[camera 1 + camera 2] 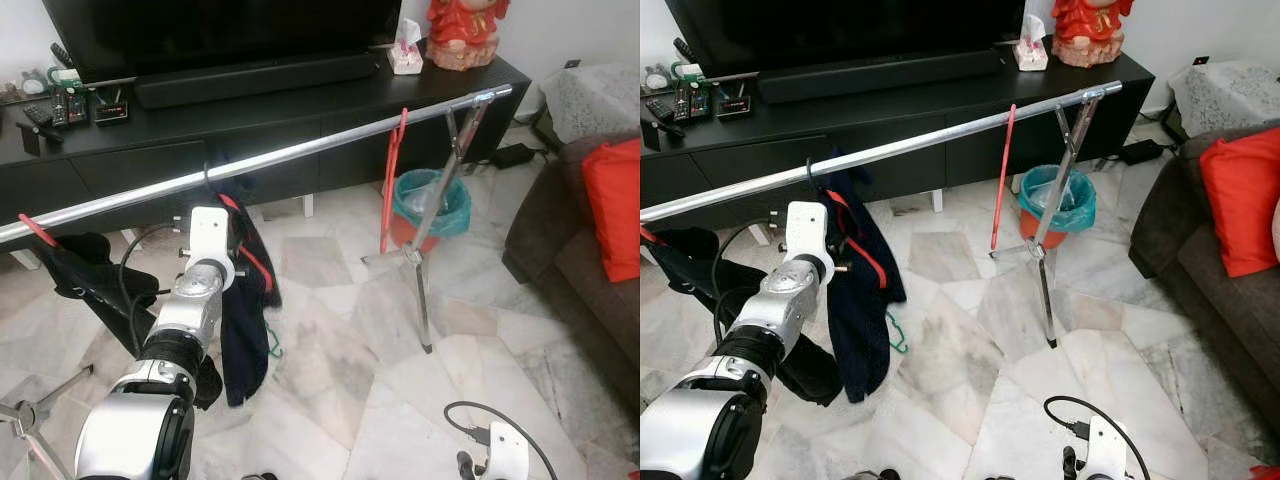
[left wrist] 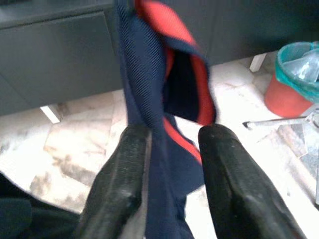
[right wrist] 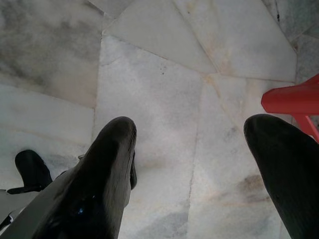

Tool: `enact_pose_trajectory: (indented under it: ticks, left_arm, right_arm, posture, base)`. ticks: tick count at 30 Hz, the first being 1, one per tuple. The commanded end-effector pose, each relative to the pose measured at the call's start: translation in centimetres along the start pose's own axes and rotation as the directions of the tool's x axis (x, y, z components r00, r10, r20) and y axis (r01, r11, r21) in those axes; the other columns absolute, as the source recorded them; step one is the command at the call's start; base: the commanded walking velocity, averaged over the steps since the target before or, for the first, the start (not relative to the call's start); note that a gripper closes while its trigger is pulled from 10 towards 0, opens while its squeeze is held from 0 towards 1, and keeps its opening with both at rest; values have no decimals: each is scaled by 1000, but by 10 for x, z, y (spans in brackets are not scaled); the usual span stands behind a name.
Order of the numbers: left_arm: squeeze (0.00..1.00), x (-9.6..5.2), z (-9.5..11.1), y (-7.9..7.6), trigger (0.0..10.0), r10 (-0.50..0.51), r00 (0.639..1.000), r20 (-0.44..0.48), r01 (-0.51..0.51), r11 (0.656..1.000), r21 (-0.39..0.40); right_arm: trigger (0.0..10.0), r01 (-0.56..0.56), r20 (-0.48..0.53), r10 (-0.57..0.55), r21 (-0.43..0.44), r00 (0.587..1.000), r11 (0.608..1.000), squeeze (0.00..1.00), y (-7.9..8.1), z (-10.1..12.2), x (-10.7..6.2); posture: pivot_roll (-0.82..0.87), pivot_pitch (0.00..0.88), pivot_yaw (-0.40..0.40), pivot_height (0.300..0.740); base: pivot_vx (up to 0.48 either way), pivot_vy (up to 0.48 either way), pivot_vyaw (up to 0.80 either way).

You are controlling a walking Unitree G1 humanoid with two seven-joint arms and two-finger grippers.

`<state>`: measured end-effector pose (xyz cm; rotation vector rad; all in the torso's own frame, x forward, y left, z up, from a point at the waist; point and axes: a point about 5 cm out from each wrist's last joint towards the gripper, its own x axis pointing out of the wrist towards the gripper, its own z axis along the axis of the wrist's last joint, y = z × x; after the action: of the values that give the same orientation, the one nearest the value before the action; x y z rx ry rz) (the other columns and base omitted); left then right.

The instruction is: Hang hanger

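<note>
Silver and slanting, the rail (image 1: 300,152) crosses the room in front of the black TV cabinet (image 1: 260,120), and everything else can be placed against it. The left arm reaches up and forward from the robot's shoulder, its forearm straight, its white wrist just under the rail's middle. The left tool (image 2: 172,144) has its two black fingers (image 2: 119,174) set narrowly around the navy cloth (image 2: 149,114) with red trim; the cloth passes between them, the left finger touching it, though a firm pinch cannot be confirmed. That cloth hangs from the rail on a hanger (image 1: 212,180) whose dark hook loops over the rail just above the wrist, the garment drooping below toward the marble floor (image 1: 330,370). A second dark garment (image 1: 80,270) hangs near the rail's low left end, by a red hanger (image 1: 38,230). Further right along the rail, a bare red hanger (image 1: 392,180) dangles, close to the rail's tripod stand (image 1: 430,230). Behind that stand, below the rail's high end, sits a red bin (image 1: 430,205) with a teal liner. The right arm hangs low, well below and right of the rail; the right tool (image 3: 199,164) points at the floor with its fingers spread wide and nothing between them. A red plastic piece (image 3: 294,102) lies near one fingertip.
</note>
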<state>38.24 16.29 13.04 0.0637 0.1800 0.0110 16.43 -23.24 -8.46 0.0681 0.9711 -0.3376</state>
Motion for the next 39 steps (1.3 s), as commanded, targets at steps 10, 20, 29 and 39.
enact_pose_trajectory:
  ticks: [10,20,29,39]
  left_arm:
    - [1000,-31,7,11,10000,-31,989,143,31,1000,6]
    - [0,-104,-31,40,10000,-24,979,201,22,1000,13]
    - [0,-156,-137,64,10000,-7,988,-154,28,990,136]
    - [0,-171,-221,64,10000,64,864,-500,-5,993,120]
  right_arm:
    - [10000,-19,-14,19,10,1000,1000,0,6,-7,-1]
    - [10000,-53,15,53,9,998,999,0,14,-2,-1]
    - [10000,-68,24,68,-1,997,998,0,17,0,-1]
    - [10000,-78,11,78,-46,997,996,0,19,-2,-1]
  posture:
    - [-30,99,13,740]
    - [-4,95,5,740]
    - [0,82,-4,740]
    - [-4,70,-21,740]
  base:
    - [0,0,0]
    - [0,0,0]
    - [0,0,0]
    - [0,0,0]
